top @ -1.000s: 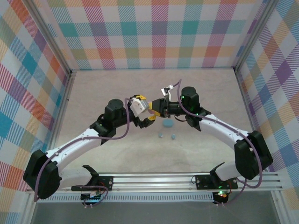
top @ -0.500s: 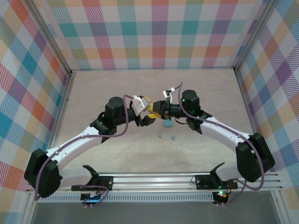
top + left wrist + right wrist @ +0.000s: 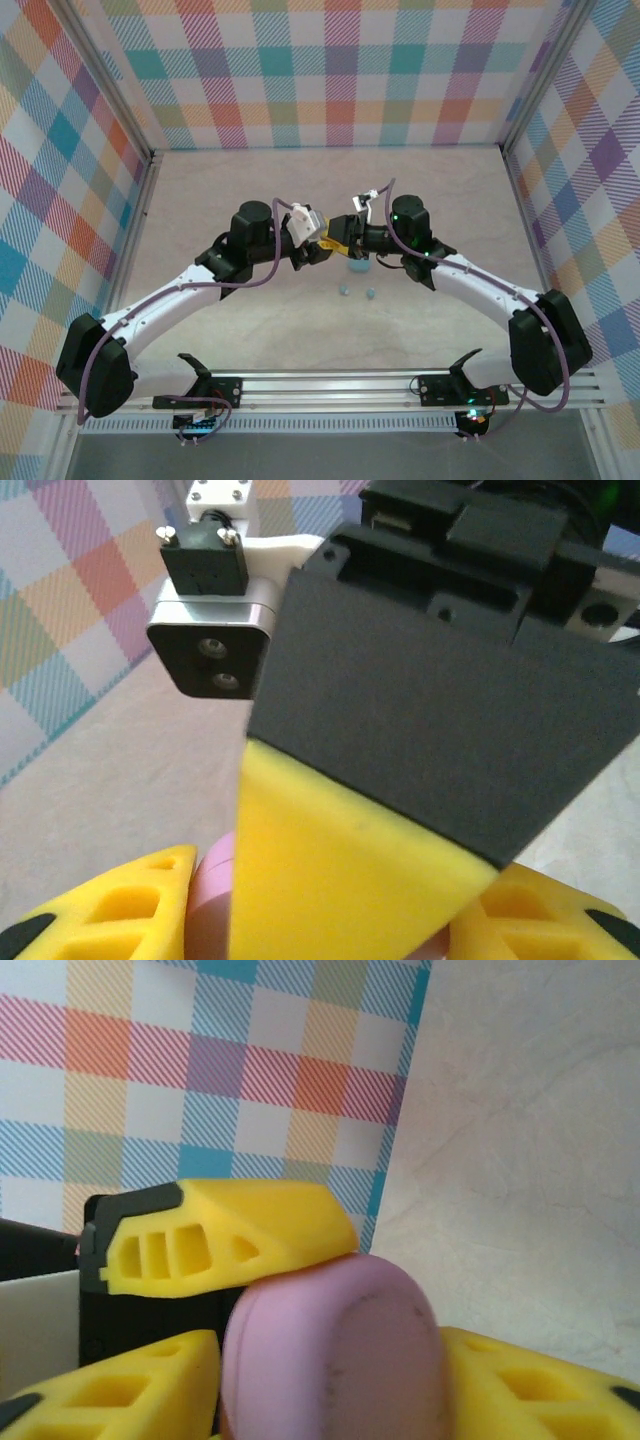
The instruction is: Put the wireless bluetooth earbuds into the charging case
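Progress: early stage. The left tool [image 3: 318, 250] and right tool [image 3: 338, 243] meet above the centre of the table [image 3: 420, 200], both sets of fingers bracketing the pink case [image 3: 335, 1360] (which tool actually clamps it cannot be told). Two light blue earbuds [image 3: 343, 290] lie loose on the table at 6 o'clock of the blue case [image 3: 357, 266]; they are not yet seated in a case.

"Was there any lettering, brand, number or sign that could be read, on anything near or far?"

"None. The observer went over all the views from left to right, and no legible mark stood on any surface."
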You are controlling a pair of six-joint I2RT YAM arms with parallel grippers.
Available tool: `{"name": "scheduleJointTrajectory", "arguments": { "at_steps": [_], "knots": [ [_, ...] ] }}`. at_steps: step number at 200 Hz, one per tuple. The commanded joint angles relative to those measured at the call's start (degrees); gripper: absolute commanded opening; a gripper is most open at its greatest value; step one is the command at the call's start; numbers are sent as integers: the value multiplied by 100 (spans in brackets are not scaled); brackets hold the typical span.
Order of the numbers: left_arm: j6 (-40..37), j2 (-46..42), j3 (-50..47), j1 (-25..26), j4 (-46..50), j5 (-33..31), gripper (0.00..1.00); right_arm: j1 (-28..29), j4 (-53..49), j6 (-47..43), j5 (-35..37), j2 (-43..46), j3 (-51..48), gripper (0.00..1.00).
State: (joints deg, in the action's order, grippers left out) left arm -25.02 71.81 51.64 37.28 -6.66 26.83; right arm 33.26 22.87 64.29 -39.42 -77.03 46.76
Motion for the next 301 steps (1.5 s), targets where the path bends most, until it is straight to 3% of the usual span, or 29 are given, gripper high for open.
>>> {"name": "scheduleJointTrajectory", "arguments": {
  "at_steps": [1,24,52,94,130,153,186,216,237,248,278,296,301],
  "knots": [
    [-292,57,303,-153,634,538,38,-164,-55,-207,-243,297,74,66],
    [-319,-21,400,-363,841,984,38,-453,71,-116,-653,373,57,68],
    [-315,-121,474,-445,864,1291,38,-560,426,201,-997,198,-26,63],
    [-320,-137,553,-449,829,1487,38,-626,2007,1247,-1354,-270,-242,62],
    [-311,-123,661,-449,725,1508,38,-594,1474,956,-1505,-268,-242,69],
    [-278,-106,733,-449,674,1522,38,-562,1586,1024,-1629,-298,-294,69],
    [-282,-67,734,-449,639,1509,38,-439,2133,1436,-1874,-510,-251,59],
    [-265,-112,701,-449,593,1535,38,-427,2968,1998,-1830,-734,-364,36],
    [-265,-166,655,-449,599,1510,41,-428,3575,2384,-1729,-918,-430,26],
    [-252,-195,624,-449,583,1483,46,-430,3994,2625,-1619,-1027,-504,23],
    [57,-204,588,-449,496,1340,71,-420,5027,3131,-1202,-1357,-705,19],
    [508,-281,487,-449,240,892,98,-409,5119,3038,-957,-1404,-809,17],
    [682,-332,456,-454,152,707,100,-412,5091,2962,-868,-1383,-846,16]
  ]
}}
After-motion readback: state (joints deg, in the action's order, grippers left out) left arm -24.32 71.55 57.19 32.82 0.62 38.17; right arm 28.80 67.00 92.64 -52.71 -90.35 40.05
